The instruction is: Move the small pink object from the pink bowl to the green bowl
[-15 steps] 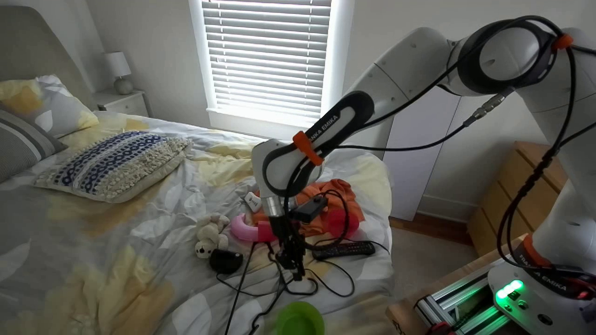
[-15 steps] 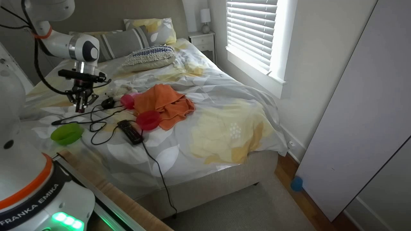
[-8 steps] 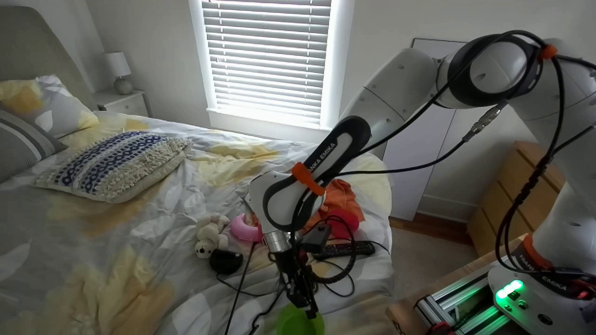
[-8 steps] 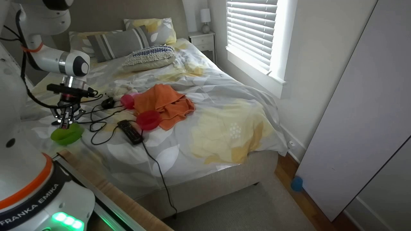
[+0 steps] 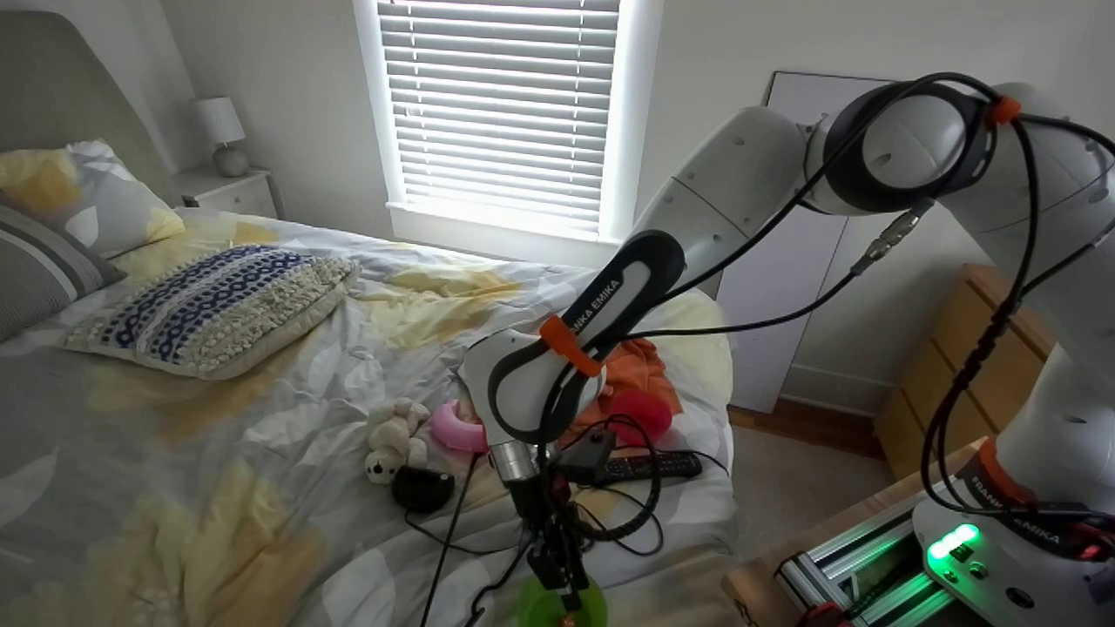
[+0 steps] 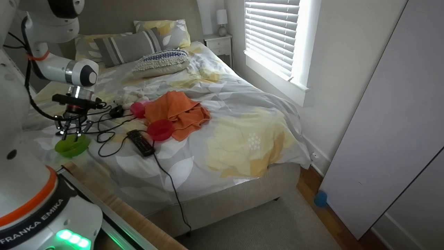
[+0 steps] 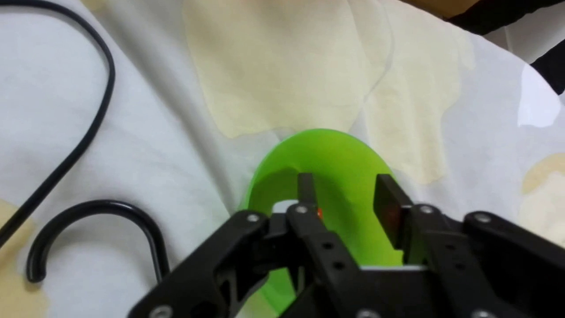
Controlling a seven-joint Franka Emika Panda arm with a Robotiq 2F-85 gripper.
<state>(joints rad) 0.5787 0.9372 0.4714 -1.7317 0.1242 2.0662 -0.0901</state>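
Near the robot-side edge of the floral-covered bed (image 6: 239, 139), the black metal gripper (image 7: 344, 190) stands partly open over the round green bowl (image 7: 326, 150) — the small reddish-pink object (image 7: 320, 213), mostly hidden, seems inside; transfer looks done, withdrawal left.

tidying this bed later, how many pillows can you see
4 in an exterior view: a striped pillow, a floral pillow behind its image-right end, a second floral pillow behind its image-left end, a tufted pillow in front. More may be hidden.
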